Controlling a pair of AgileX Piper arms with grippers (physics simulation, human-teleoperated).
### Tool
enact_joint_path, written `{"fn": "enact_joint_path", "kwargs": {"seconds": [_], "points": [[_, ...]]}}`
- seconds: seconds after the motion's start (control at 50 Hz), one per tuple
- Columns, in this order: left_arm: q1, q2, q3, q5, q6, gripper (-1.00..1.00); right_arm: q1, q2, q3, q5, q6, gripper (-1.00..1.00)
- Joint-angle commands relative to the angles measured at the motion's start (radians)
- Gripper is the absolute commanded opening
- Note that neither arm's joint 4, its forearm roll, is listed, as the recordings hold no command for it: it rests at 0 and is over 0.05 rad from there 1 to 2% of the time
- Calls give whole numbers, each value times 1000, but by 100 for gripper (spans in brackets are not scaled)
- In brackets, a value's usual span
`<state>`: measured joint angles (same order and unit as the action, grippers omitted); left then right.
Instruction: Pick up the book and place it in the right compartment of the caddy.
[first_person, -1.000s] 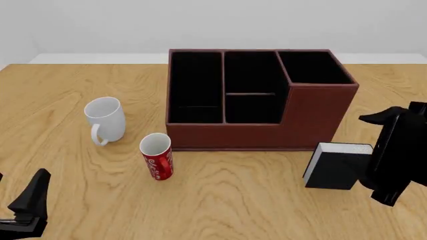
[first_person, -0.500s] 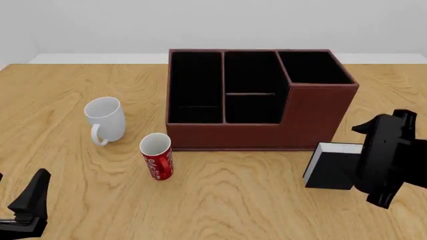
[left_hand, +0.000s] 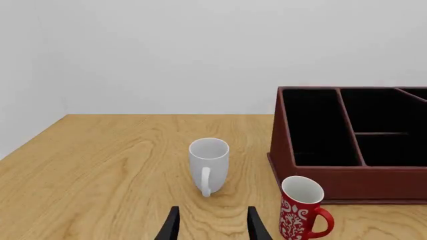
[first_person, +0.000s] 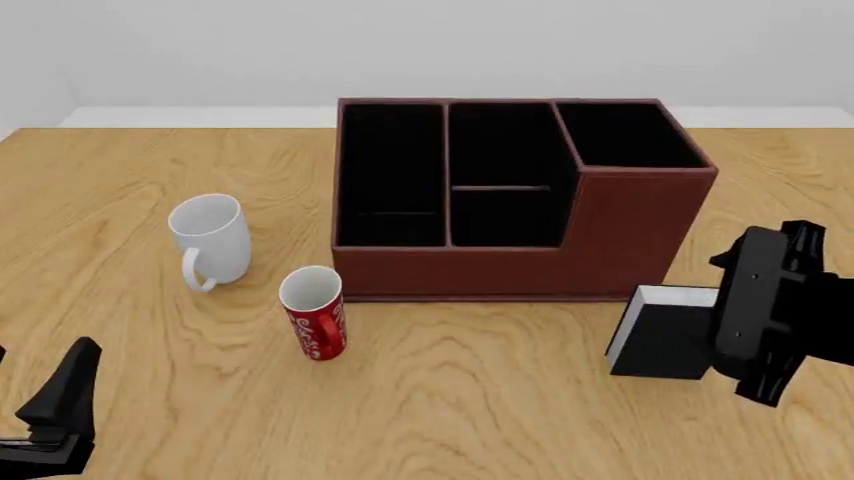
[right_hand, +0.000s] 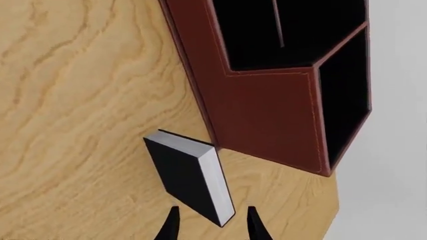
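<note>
The book (first_person: 659, 338) stands upright on the table just in front of the caddy's (first_person: 507, 262) right end, black cover facing me and white page edges on top. In the right wrist view the book (right_hand: 188, 176) reaches down between my right gripper's (right_hand: 212, 228) spread fingers, which straddle its near end without touching; this gripper is open. The right arm (first_person: 766, 312) covers the book's right edge. The right compartment (first_person: 627, 135) is the tall square black-lined section. My left gripper (left_hand: 212, 229) is open and holds nothing, low at the front left (first_person: 60, 415).
A white mug (first_person: 211, 240) stands left of the caddy and a red can-like cup (first_person: 314, 313) stands near its front left corner. Both also show ahead of the left gripper: the mug (left_hand: 208, 164) and the red cup (left_hand: 300, 209).
The right arm has moved left and lower toward the book and now overlaps its right edge. The left arm, book, mug and cup have not moved.
</note>
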<state>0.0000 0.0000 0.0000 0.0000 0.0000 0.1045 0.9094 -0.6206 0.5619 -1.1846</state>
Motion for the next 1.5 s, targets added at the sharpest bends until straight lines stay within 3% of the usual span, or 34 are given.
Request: {"fn": "enact_joint_path", "kwargs": {"seconds": [0.02, 0.36, 0.6, 0.62, 0.86, 1.36, 1.38, 1.42, 1.5], "points": [[0, 0, 0, 0, 0, 100, -55, 26, -16, -1, -37, 100], [0, 0, 0, 0, 0, 100, -84, 115, -6, -92, -45, 100], [0, 0, 0, 0, 0, 100, -72, 162, 12, -143, -26, 100], [0, 0, 0, 0, 0, 100, -68, 228, 36, -202, -10, 100], [0, 0, 0, 0, 0, 100, -57, 299, 47, -259, 7, 100], [0, 0, 0, 0, 0, 100, -68, 439, 41, -319, -44, 100], [0, 0, 0, 0, 0, 100, -68, 439, 45, -324, -46, -100], [0, 0, 0, 0, 0, 100, -33, 414, 43, -275, -4, -100], [0, 0, 0, 0, 0, 100, -7, 380, 50, -248, 11, -100]]}}
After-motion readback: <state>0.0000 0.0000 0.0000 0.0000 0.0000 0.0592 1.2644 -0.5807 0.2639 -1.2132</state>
